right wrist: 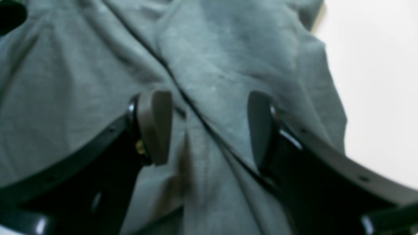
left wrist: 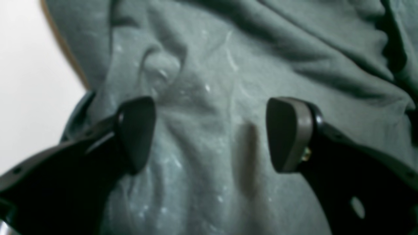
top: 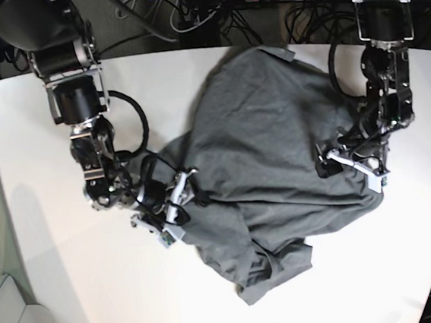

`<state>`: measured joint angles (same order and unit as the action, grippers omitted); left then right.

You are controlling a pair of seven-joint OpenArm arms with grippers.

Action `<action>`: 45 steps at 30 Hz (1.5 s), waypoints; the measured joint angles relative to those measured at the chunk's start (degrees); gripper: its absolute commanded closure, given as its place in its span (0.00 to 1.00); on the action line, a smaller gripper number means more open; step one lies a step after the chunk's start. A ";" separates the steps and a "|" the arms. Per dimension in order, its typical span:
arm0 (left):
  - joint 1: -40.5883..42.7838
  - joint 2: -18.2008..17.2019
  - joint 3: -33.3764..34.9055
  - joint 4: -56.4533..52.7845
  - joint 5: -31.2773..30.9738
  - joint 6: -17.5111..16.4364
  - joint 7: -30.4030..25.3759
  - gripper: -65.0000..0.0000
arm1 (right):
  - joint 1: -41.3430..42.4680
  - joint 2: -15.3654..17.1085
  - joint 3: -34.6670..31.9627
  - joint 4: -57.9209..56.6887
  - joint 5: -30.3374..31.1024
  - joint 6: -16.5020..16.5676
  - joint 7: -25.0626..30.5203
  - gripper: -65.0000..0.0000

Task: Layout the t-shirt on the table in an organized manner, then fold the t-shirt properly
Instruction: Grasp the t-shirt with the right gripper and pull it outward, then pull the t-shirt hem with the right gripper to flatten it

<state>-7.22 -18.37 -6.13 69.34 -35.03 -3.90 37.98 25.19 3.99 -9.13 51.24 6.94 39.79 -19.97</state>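
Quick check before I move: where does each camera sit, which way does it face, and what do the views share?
Left wrist: behind the open left gripper, looking at rumpled t-shirt and table.
Right wrist: behind the open right gripper, facing shirt cloth.
Base: overhead, looking down; both arms show.
Shared: all views show the t-shirt; base also shows both grippers on opposite edges.
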 measured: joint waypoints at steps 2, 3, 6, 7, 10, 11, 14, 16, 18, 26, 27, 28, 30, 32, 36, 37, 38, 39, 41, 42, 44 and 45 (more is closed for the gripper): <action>0.00 -0.07 0.00 0.00 -0.04 -0.07 0.07 0.20 | 0.94 -0.04 0.00 -2.60 -0.04 0.00 1.51 0.42; -0.02 -0.09 0.00 0.00 -0.17 -0.17 0.07 0.20 | 1.14 -0.02 0.00 -3.41 0.02 0.00 2.75 0.42; -0.09 -0.11 0.00 -0.04 -0.17 -0.17 0.07 0.20 | 1.44 -0.02 0.00 -6.16 0.17 -0.02 6.05 0.43; -0.09 -0.24 0.02 -0.07 -0.15 -0.20 0.13 0.20 | 1.44 -0.02 0.00 -7.08 0.17 0.00 7.10 0.43; -0.09 -0.04 0.00 -0.09 2.71 -0.39 0.09 0.20 | 1.38 -0.02 0.00 -8.63 0.13 -0.02 9.31 0.43; -0.07 0.11 0.00 -0.09 4.13 -0.42 -0.07 0.20 | 1.38 -0.02 0.00 -8.74 0.13 -0.02 9.84 0.43; 0.24 0.42 0.00 0.09 6.21 -0.42 -0.55 0.20 | 1.40 0.00 -0.02 -8.85 0.15 -0.02 12.44 0.43; 0.24 1.01 -0.04 0.17 6.99 -0.22 -0.74 0.20 | 1.29 0.31 -0.07 -8.85 0.13 -0.02 13.35 0.47; 0.22 1.05 -0.04 0.17 6.99 -0.20 -0.74 0.20 | 1.27 0.63 -0.07 -8.85 0.11 -0.02 13.38 0.57; 0.61 0.90 -0.11 0.20 6.95 -0.39 -1.18 0.20 | 0.50 0.90 -0.04 -8.85 0.17 -0.13 13.46 0.89; 0.68 0.92 -0.11 0.22 6.97 -0.39 -1.22 0.20 | 0.07 0.90 -0.04 -8.87 0.17 -0.13 13.44 0.91; 0.68 0.90 -0.11 0.31 6.97 -0.39 -1.22 0.20 | -0.37 0.94 -0.07 -8.87 0.15 -0.04 13.40 0.92; 0.68 0.90 -0.09 0.31 6.97 -0.39 -1.20 0.20 | -0.79 1.25 -0.07 -8.87 0.50 -0.02 13.51 0.98; 0.70 0.85 -0.11 0.28 6.95 -0.39 -1.18 0.20 | -0.50 1.92 -0.07 -8.87 -0.02 0.02 13.33 1.00; 0.72 0.68 -0.09 0.28 6.93 -0.42 -1.16 0.20 | -0.13 3.04 3.37 -8.66 -3.74 0.79 13.18 1.00; 0.74 0.57 -0.04 0.28 6.84 -0.44 -1.16 0.20 | -0.11 3.72 4.70 -8.61 -3.74 0.81 13.22 1.00; 1.05 0.37 -0.02 0.31 6.49 -0.48 -1.18 0.20 | 0.07 4.79 5.99 -8.61 -3.78 0.68 13.03 1.00; 1.25 0.26 -0.04 0.31 6.51 -0.79 -1.44 0.20 | 0.63 6.05 7.23 -8.70 -4.04 0.59 12.41 1.00; 1.53 0.28 -0.11 0.42 6.56 -0.70 -1.90 0.20 | 2.01 7.93 10.93 -8.72 -4.50 -0.83 12.57 1.00; 1.66 0.28 -0.11 0.39 6.62 -0.63 -2.03 0.20 | 2.67 8.63 12.98 -8.63 -4.09 -1.16 12.61 1.00; 1.66 0.28 -0.11 0.39 6.75 -0.59 -2.01 0.20 | 3.65 9.64 15.85 -7.54 -4.17 -1.46 12.57 1.00; 1.66 0.28 -0.11 0.39 6.73 -0.61 -2.03 0.20 | 3.76 9.64 17.55 -6.62 -4.09 -1.49 12.79 1.00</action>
<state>-5.56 -18.09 -6.24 69.73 -28.29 -4.51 35.94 28.95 13.63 8.43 44.62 2.85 38.30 -7.18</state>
